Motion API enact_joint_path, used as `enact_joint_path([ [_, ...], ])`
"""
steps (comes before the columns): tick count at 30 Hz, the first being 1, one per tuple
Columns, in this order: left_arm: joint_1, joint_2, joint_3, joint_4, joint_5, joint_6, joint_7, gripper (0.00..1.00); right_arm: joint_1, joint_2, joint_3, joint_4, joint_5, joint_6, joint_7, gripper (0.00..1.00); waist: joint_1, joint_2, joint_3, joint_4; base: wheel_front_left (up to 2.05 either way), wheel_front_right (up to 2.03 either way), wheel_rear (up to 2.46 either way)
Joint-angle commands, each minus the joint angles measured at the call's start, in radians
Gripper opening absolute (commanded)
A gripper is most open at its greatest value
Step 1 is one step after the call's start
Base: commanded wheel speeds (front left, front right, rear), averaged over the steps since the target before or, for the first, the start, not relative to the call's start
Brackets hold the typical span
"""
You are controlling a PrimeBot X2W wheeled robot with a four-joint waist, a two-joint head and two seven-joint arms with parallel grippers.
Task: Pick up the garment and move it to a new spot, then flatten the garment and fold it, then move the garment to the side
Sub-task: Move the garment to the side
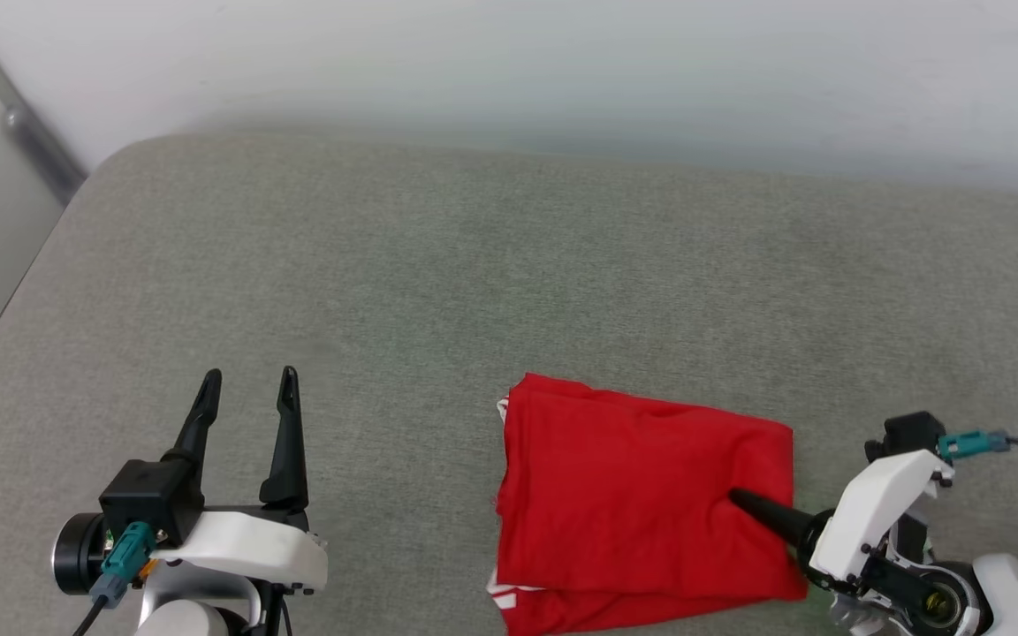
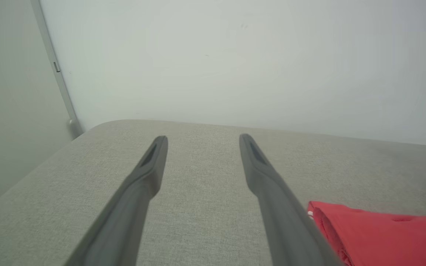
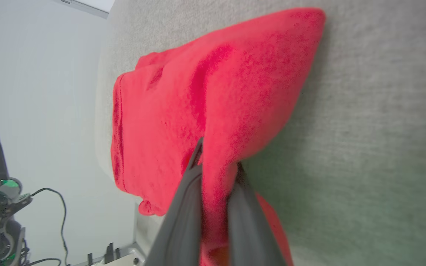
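Here's the garment (image 1: 641, 495): a rough red rectangle, folded over on itself, lying on the grey cushion (image 1: 438, 265) at the near right of the head view. A sliver of white striped trim (image 1: 502, 599) peeks out along its left edge and near-left corner.

The right gripper (image 1: 736, 497) reaches in from the lower right. Its dark fingers are laid across the right-hand part of the garment, with the tip sunk into the cloth just inside the right edge. In the right wrist view the two fingers are drawn together with a ridge of red fabric pinched between them. The cloth rises to a peak at the grip and drapes away on either side. That's a closed pinch on the garment, no question.

The left gripper (image 1: 248, 389) sits at the lower left of the head view, well apart from the garment. Its fingers are spread wide and point up the view, with nothing between them but bare cushion. From its own wrist camera, the garment's far-left corner shows at the lower right, just beside the right-hand finger. A pale wall (image 1: 562, 62) rises behind the cushion.
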Motion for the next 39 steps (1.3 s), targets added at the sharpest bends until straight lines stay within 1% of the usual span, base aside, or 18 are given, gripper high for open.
enact_joint_path([
  [1,0.006,-0.002,0.001,-0.003,0.003,0.001,-0.006,1.00,-0.016,-0.036,0.035,-0.021,-0.038,0.000,-0.030,0.00,0.0000,0.0000,-0.007,-0.020,0.00,0.00,0.00],
  [4,0.009,0.003,0.001,-0.009,0.007,0.002,-0.006,1.00,-0.030,-0.110,0.100,-0.033,-0.155,0.000,-0.087,0.00,0.0000,0.0000,-0.010,-0.057,0.00,0.00,0.00],
  [6,0.014,0.006,0.002,-0.013,0.008,0.005,-0.006,1.00,-0.044,-0.130,0.131,-0.031,-0.224,0.000,-0.107,0.00,0.0000,0.0000,-0.010,-0.092,0.00,0.00,0.00],
  [9,0.017,0.010,0.005,-0.023,0.009,0.004,-0.006,1.00,-0.067,-0.166,0.148,-0.013,-0.337,0.000,-0.111,0.00,0.0000,0.0000,0.000,-0.154,0.00,0.00,0.00],
  [10,0.016,0.011,0.007,-0.028,0.009,0.004,-0.006,1.00,-0.079,-0.172,0.153,-0.008,-0.370,-0.001,-0.111,0.00,0.0000,0.0000,0.007,-0.179,0.00,0.00,0.00],
  [11,0.007,0.012,0.004,-0.036,0.012,0.000,-0.006,1.00,-0.099,-0.173,0.164,0.002,-0.420,0.000,-0.106,0.00,0.0000,0.0000,0.021,-0.226,0.00,0.00,0.00],
  [12,0.007,0.012,0.004,-0.036,0.012,0.000,-0.006,1.00,-0.099,-0.173,0.164,0.002,-0.420,0.000,-0.106,0.00,0.0000,0.0000,0.021,-0.226,0.00,0.00,0.00],
  [15,-0.017,0.016,0.002,-0.051,0.015,-0.006,-0.005,1.00,-0.141,-0.173,0.174,0.025,-0.475,0.000,-0.104,0.00,0.0000,0.0000,0.057,-0.301,0.00,0.00,0.00],
  [21,-0.081,0.029,-0.012,-0.077,0.037,-0.025,0.012,1.00,-0.251,-0.184,0.192,0.088,-0.518,0.000,-0.187,0.00,0.0000,0.0000,0.161,-0.418,0.00,0.00,0.00],
  [24,-0.129,0.038,-0.022,-0.096,0.053,-0.037,0.026,1.00,-0.316,-0.207,0.186,0.142,-0.535,-0.001,-0.253,0.00,0.0000,0.0000,0.223,-0.447,0.00,0.00,0.00],
  [29,-0.208,0.058,-0.033,-0.124,0.082,-0.052,0.053,1.00,-0.440,-0.246,0.150,0.251,-0.593,-0.001,-0.369,0.00,0.0000,0.0000,0.323,-0.463,0.00,0.00,0.00],
  [34,-0.272,0.073,-0.043,-0.159,0.107,-0.062,0.080,1.00,-0.545,-0.300,0.050,0.351,-0.681,-0.001,-0.471,0.00,0.0000,0.0000,0.407,-0.452,0.00,0.00,0.00],
  [36,-0.293,0.079,-0.048,-0.167,0.115,-0.069,0.089,1.00,-0.584,-0.323,-0.007,0.390,-0.727,-0.001,-0.501,0.00,0.0000,0.0000,0.434,-0.445,0.00,0.00,0.00],
  [39,-0.322,0.082,-0.055,-0.178,0.126,-0.074,0.100,1.00,-0.631,-0.327,-0.102,0.437,-0.794,-0.001,-0.561,0.00,0.0000,0.0000,0.467,-0.436,0.00,0.00,0.00],
])
